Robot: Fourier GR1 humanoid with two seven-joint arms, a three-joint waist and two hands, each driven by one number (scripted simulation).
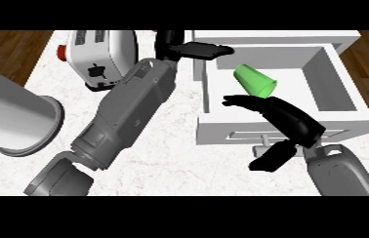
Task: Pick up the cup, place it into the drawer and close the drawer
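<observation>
Black fingers of the right robot hand (288,119) stretch out fairly straight over the near part of the open drawer (328,76), with the thumb hanging down past the drawer's front panel beside its handle (265,140). This robot hand is spread and holds nothing. Just beyond its fingertips the green cup (254,80) lies tipped on its side inside the drawer, its open mouth turned toward the near right. From this angle I cannot tell whether the fingertips touch the cup or stop just short of it.

Farther left, the left robot hand (193,49) reaches across the counter (180,144) to the drawer's far left corner. Its fingers point straight to the right across the drawer's left wall, and it grips nothing. Its long grey forearm runs back diagonally to the near left.

White walls frame the drawer, which is pulled out toward the near side and has a pale grey floor. Left of the left forearm a white toaster (99,56) with a red knob stands at the far side of the marbled counter. At the left edge a large grey round container (25,117) shows only in part.
</observation>
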